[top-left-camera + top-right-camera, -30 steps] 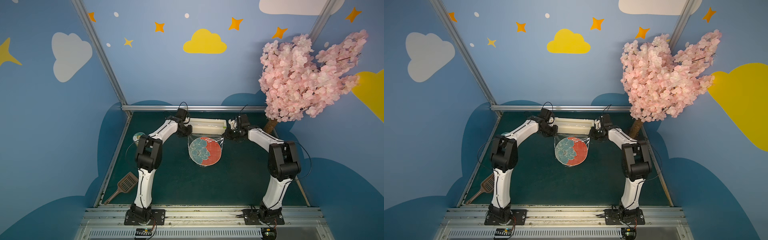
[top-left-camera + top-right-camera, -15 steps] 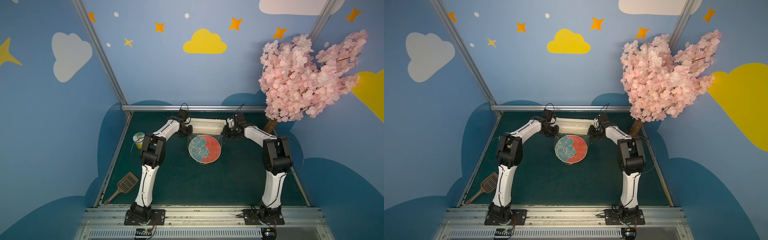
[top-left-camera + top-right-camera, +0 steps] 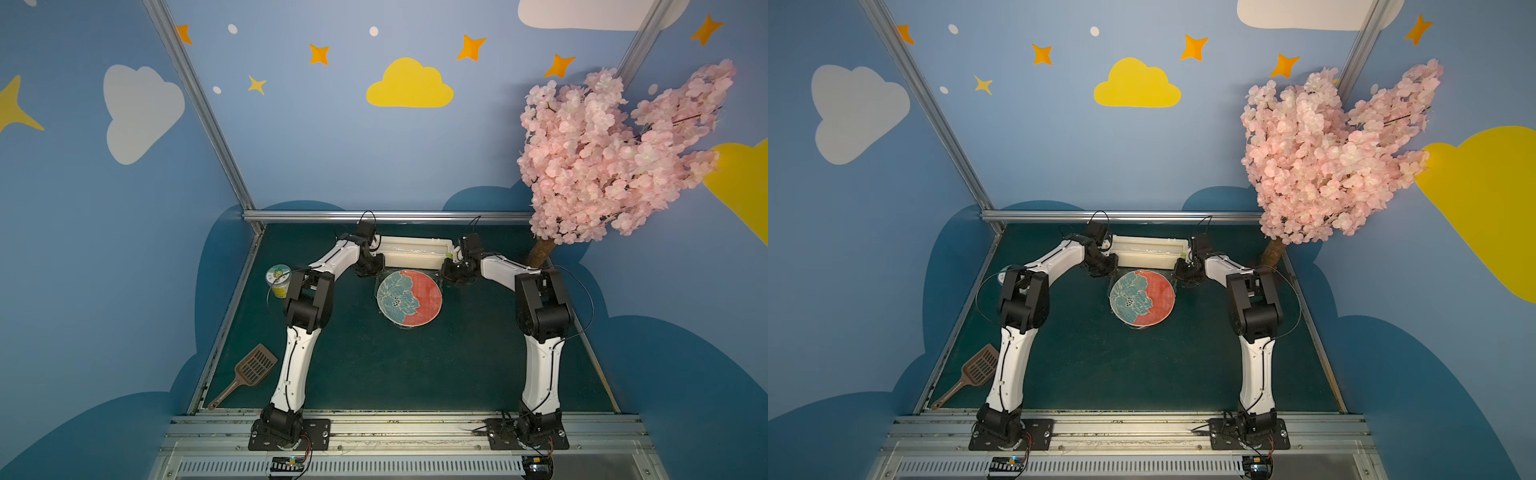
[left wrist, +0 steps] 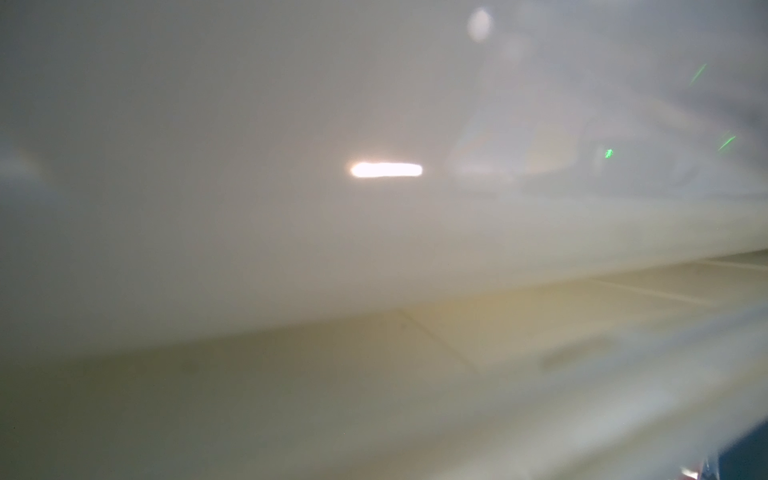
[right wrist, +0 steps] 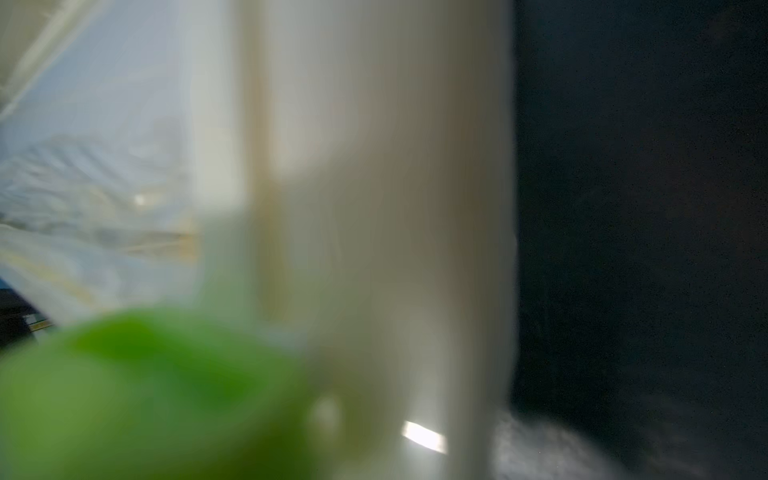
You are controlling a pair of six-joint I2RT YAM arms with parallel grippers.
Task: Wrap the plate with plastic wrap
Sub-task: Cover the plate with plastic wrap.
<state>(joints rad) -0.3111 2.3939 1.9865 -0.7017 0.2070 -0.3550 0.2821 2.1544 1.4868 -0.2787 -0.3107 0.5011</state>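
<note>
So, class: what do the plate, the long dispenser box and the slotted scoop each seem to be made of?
The plate: likely glazed ceramic, with two-tone colour and a flower in relief. The dispenser box: probably moulded plastic, smooth cream-white with a sharp highlight. The scoop: apparently matte brown plastic, with moulded slots.

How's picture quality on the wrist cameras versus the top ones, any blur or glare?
Left wrist: fully out of focus, cream dispenser box fills it, one bright glare streak. Right wrist: equally blurred, green slider a smear. Both top views: sharp, evenly lit, plate crisp.
</note>
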